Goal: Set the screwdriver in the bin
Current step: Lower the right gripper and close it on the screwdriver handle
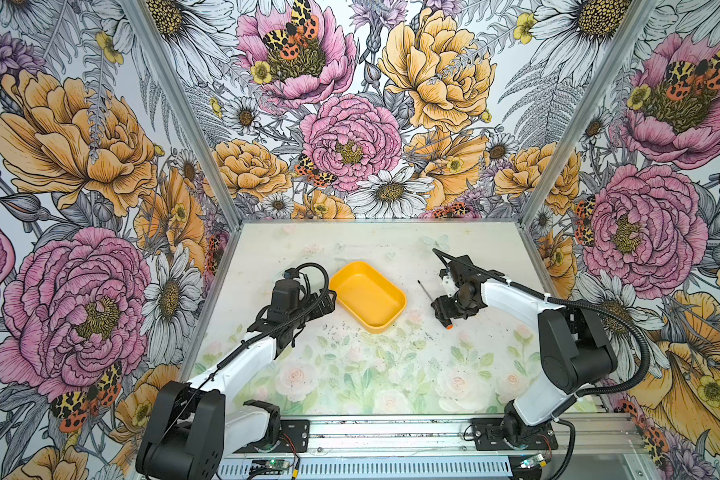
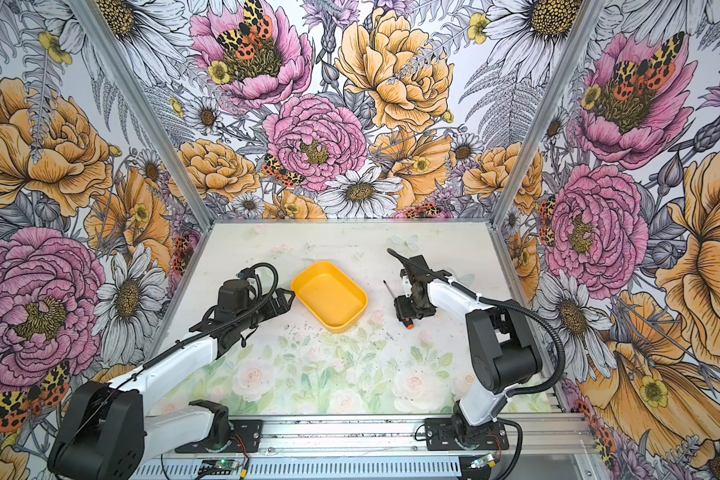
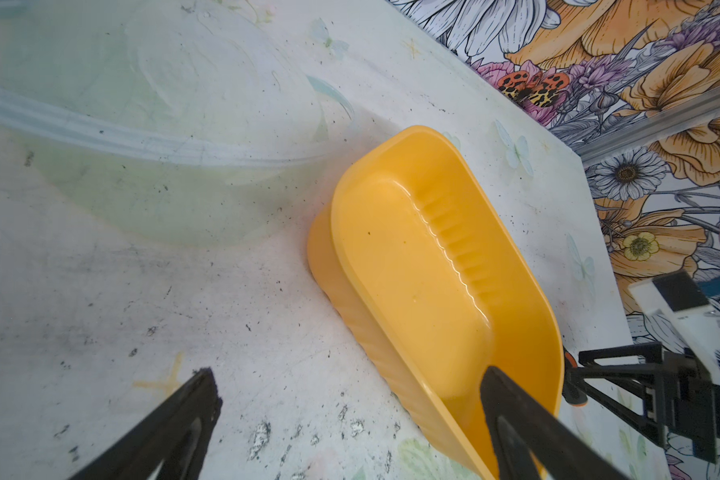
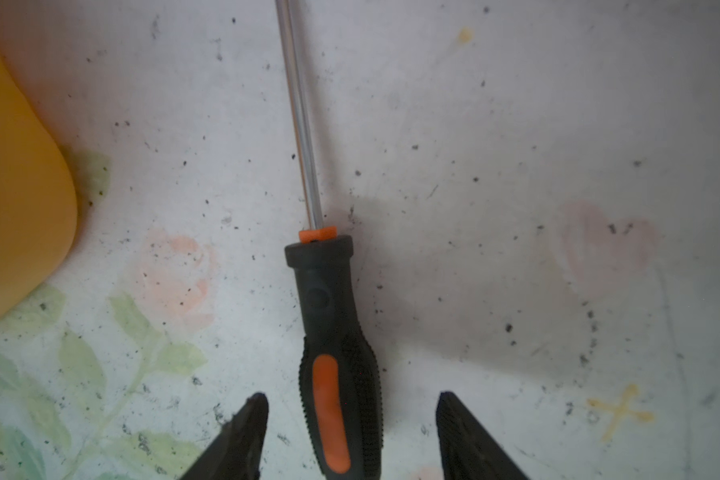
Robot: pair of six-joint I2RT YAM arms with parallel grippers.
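Orange-banded and black, the screwdriver (image 4: pixel 333 332) lies flat on the table (image 4: pixel 516 124), its handle running between the fingers of the right gripper (image 4: pixel 352 399). The jaws stand apart, with bare table showing on each side of the handle, so nothing is clamped. The wrist view cuts off the handle's butt and the shaft's tip. In both top views the claw hides most of the handle. Only the thin shaft (image 1: pixel 425 290) shows on one side of it and the orange end (image 2: pixel 410 326) on the opposite side. The bin (image 1: pixel 366 297) sits off to this claw's side, apart from it. The left gripper (image 3: pixel 348 374) is spread wide, one finger over the bin's inside and one outside its wall. Whether either touches the bin is unclear.
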